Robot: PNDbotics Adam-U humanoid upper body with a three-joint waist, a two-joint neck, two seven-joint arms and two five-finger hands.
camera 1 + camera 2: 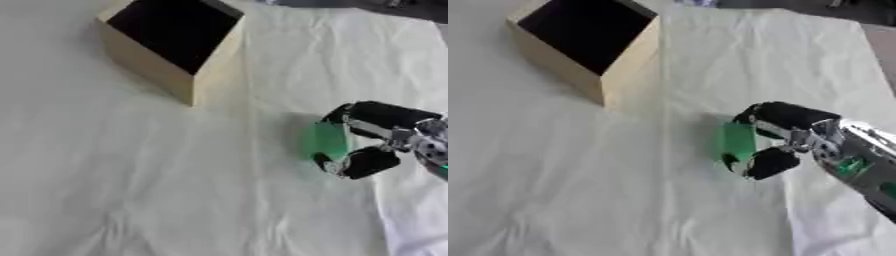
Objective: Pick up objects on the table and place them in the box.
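While pinched between the curled fingers and thumb of the right hand [802, 132], sits well apart from the box [557, 62], off its near right corner: a green object [737, 141], flat-faced and partly see-through, of no clearer shape. Cannot tell whether already clear of the counter or touching the pale cloth [579, 195] spread over it. No sign of a left hand in either view.

Judging from this, several ways to lose it. Gripped only at two opposite edges, fingers above and thumb below, so likely to swivel or slide out on the way towards the box, more so on a quick swing. Looks smooth, perhaps slick; could squirt free if squeezed off-centre. If lifted while snagged on the cloth, may drag a fold along, ruck it up against the box, even nudge the box itself.

At the box, more trouble: set askew, one corner pointing towards the hand, tall walls round a dark open top. Risks clipping the near rim with object or fingers if brought in too low, dropping the thing outside or tipping the box over. If let go too soon, short of the rim, lands beside the box and not inside. Safer, probably, to rise well above the rim first, cross over the opening, and only then spread the fingers.
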